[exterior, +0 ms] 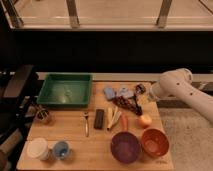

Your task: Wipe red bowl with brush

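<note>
The red bowl sits at the front right of the wooden table, right beside the purple bowl. The brush lies with its long dark handle slanting among the small items at the back right. My gripper hangs at the end of the white arm, high above the table, to the right of the brush. It is open and holds nothing. The bowl lies well in front of it.
A green tray stands at the back left. A fork, a black bar, a carrot and an orange fruit lie mid-table. Blue cloths lie behind them. A white cup and a blue cup stand front left.
</note>
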